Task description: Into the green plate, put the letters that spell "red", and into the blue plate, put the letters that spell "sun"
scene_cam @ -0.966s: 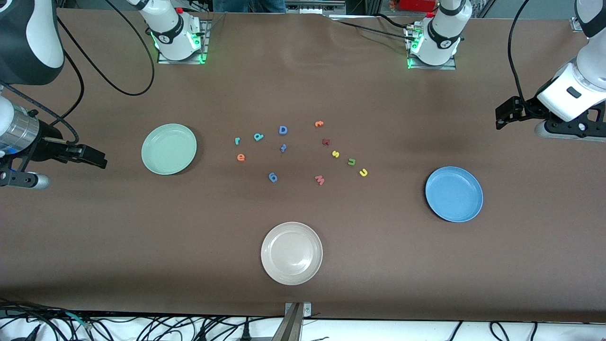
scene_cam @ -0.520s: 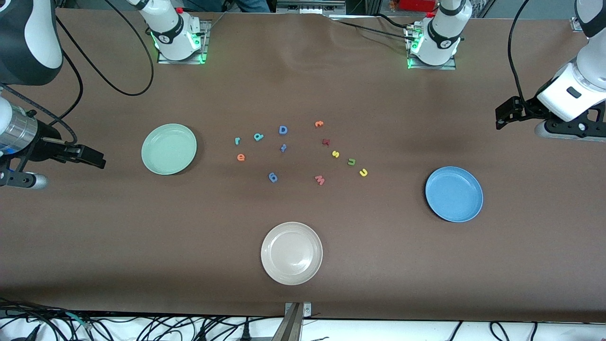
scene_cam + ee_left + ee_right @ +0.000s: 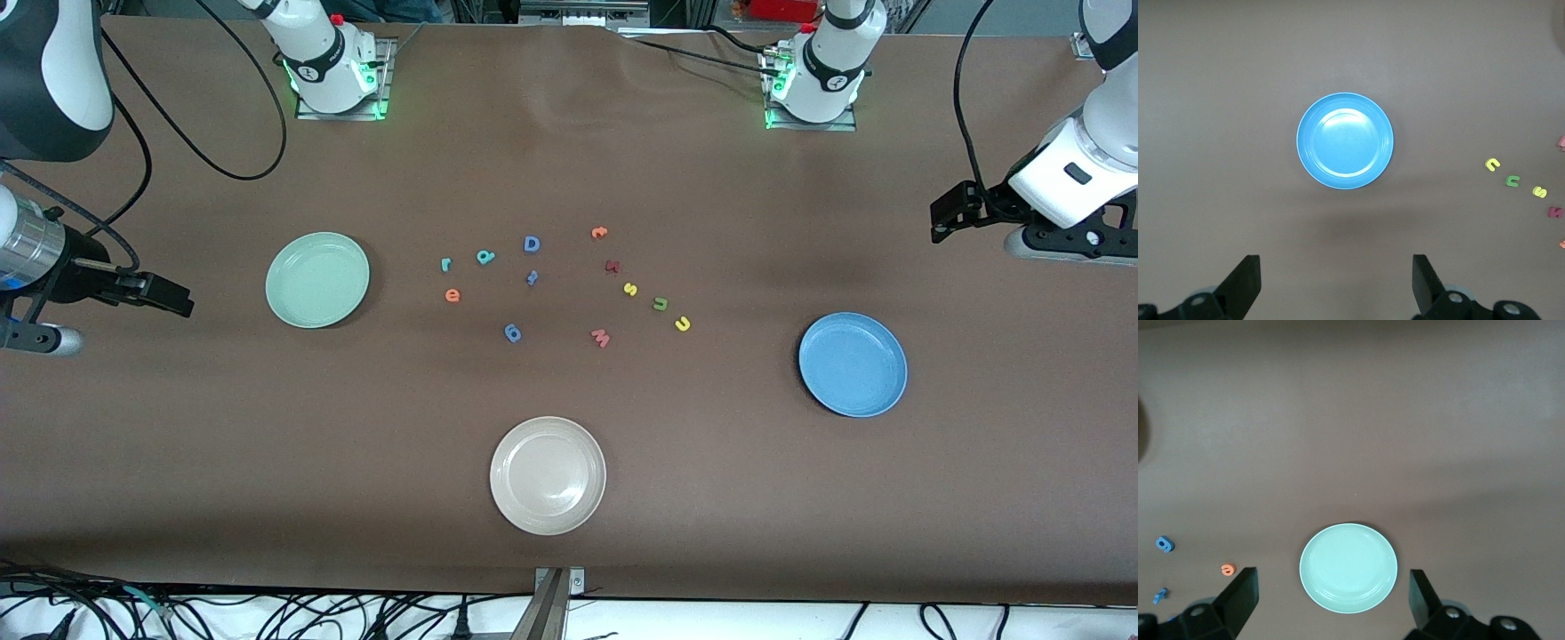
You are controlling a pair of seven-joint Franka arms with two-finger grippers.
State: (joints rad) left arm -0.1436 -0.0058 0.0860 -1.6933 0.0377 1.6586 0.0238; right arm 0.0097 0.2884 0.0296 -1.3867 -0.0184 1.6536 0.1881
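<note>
The green plate lies toward the right arm's end, the blue plate toward the left arm's end. Between them lie the teal r, teal d and orange e, then the yellow s, olive n and yellow u. My right gripper hangs open past the green plate, holding nothing. My left gripper hangs open over the table's end past the blue plate, with nothing in it. The left wrist view also catches the u, n and s.
A cream-white plate sits nearest the front camera. Among the letters lie a blue D, an orange t, a dark red letter, a small blue letter, a blue g and a pink w.
My right gripper has drifted slightly away from the green plate toward the table's end. The left arm and all letters have stayed put.
</note>
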